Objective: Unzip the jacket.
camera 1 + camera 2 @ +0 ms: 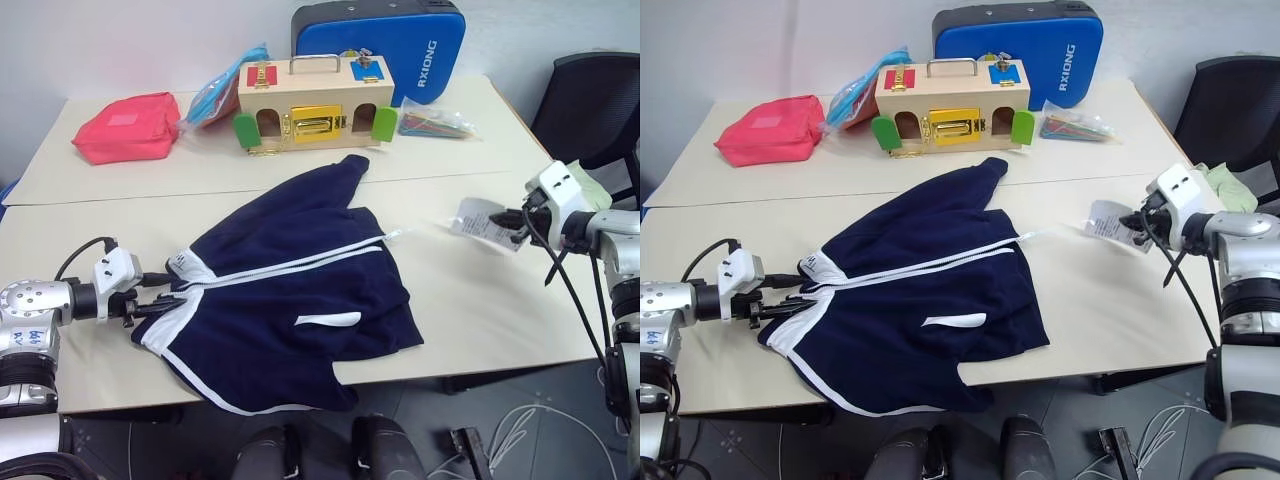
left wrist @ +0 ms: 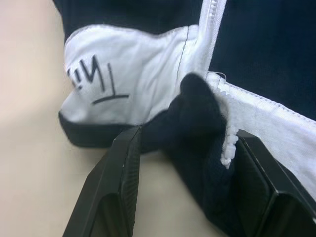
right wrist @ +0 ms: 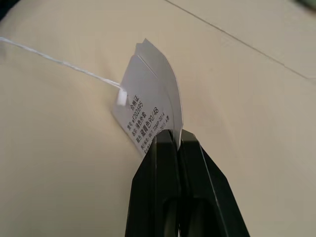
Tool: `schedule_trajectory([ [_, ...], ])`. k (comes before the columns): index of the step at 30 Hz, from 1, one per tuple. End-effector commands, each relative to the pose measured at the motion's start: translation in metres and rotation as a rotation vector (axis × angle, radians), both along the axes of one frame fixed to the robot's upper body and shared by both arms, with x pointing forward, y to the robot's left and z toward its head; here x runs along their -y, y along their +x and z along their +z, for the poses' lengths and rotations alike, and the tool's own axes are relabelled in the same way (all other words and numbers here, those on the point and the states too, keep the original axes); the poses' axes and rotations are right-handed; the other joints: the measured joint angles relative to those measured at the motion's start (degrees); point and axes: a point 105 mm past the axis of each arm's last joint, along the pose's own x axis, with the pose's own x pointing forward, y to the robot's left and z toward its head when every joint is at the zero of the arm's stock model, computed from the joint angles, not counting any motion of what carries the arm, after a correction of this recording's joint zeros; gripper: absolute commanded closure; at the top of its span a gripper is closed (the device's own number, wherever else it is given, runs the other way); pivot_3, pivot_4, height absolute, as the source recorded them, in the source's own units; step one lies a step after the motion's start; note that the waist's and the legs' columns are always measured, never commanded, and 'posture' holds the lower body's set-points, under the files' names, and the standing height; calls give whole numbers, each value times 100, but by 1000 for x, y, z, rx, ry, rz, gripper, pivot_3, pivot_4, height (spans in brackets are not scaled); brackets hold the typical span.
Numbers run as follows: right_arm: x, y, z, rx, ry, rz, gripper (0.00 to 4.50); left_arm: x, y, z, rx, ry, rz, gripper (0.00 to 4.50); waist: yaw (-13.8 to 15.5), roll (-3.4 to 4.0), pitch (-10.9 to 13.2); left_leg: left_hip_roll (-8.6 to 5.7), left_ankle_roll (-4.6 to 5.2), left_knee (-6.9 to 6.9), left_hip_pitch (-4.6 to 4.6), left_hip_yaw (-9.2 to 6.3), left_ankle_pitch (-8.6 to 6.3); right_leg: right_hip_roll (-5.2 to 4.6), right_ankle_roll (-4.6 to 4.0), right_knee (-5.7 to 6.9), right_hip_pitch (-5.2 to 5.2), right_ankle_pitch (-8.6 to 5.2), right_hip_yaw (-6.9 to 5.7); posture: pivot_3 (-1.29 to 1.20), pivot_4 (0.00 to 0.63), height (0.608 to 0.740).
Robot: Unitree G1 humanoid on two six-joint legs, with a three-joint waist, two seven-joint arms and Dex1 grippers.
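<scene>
Jacket (image 1: 290, 300) lies flat at table (image 1: 480, 300) centre, white zipper (image 1: 300, 262) running toward 2 o'clock. Left gripper (image 1: 160, 295) at its 9 o'clock edge, fingers (image 2: 118, 182) apart at the bunched collar corner. Right gripper (image 1: 517, 228) out at 3 o'clock, well clear of the fabric, pressed together on the paper hang tags (image 3: 148, 111), thread (image 3: 59, 64) taut back toward the zipper.
</scene>
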Motion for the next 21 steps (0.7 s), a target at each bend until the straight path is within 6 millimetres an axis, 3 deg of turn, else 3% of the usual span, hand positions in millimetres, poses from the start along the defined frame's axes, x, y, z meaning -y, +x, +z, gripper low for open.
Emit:
schedule_trajectory([
  [1,2,2,21,106,2,-8,4500,-3,-16,-33,-137,54,-10,2007,1,1,-1,0,0,0,0,0,0,1,0,0,1,0,-1,0,150,740],
  [4,-1,-4,-3,-9,-1,34,4500,1,-13,-27,-91,34,-22,2007,1,2,-1,1,1,2,2,-2,-1,0,0,-3,7,0,-1,0,150,740],
  [9,1,-25,-23,-105,92,96,4500,5,-12,17,33,-134,-19,2007,4,0,2,2,5,2,-3,-6,-3,1,0,3,10,0,4,0,150,740],
  [13,-3,-59,-30,-76,114,255,3309,-3,-39,46,32,-206,35,907,1,-22,15,10,4,5,-8,-30,-4,6,1,-2,27,1,14,0,150,740],
  [16,5,-92,-30,13,106,313,2379,-21,-71,58,76,-197,127,58,18,-20,20,11,1,0,-3,-45,-9,4,1,-19,46,0,6,0,150,740],
  [21,-22,-143,-30,51,87,545,715,-40,-117,45,102,-64,231,0,39,-6,26,13,-32,-6,40,-72,-59,2,3,-78,104,2,-9,0,150,740],
])
